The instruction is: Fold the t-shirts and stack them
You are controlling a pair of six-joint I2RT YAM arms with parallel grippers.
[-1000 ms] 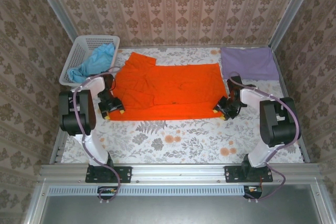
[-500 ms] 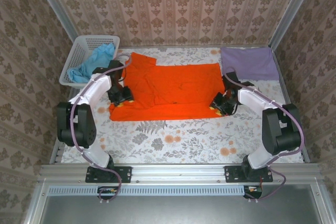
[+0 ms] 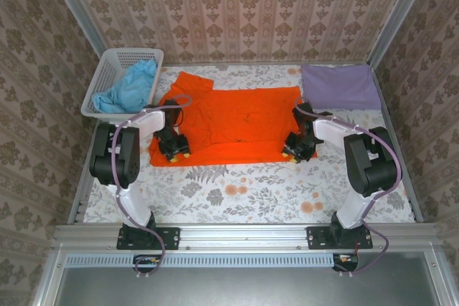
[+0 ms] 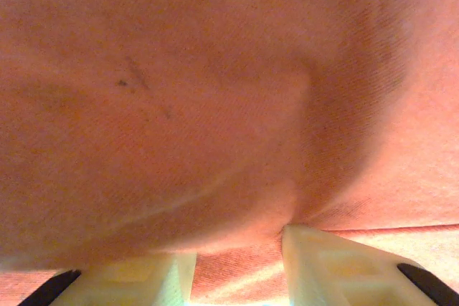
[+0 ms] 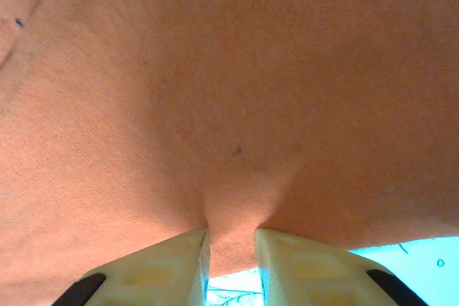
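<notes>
On the counter [image 3: 251, 191], the spread t-shirt [image 3: 237, 120] lies flat across the middle, nearer the far edge than the near one. Behind it and to the left, at the far left corner, stands the basket [image 3: 107, 69], with a bunched t-shirt [image 3: 129, 87] inside it. At the far right corner lies the folded t-shirt [image 3: 341, 85], just beside the spread one's far right corner. The left pincer [image 3: 178, 152] sits on the spread t-shirt's near left corner and the right pincer [image 3: 292, 150] on its near right corner, each with its fingers apart on the cloth by that near edge.
</notes>
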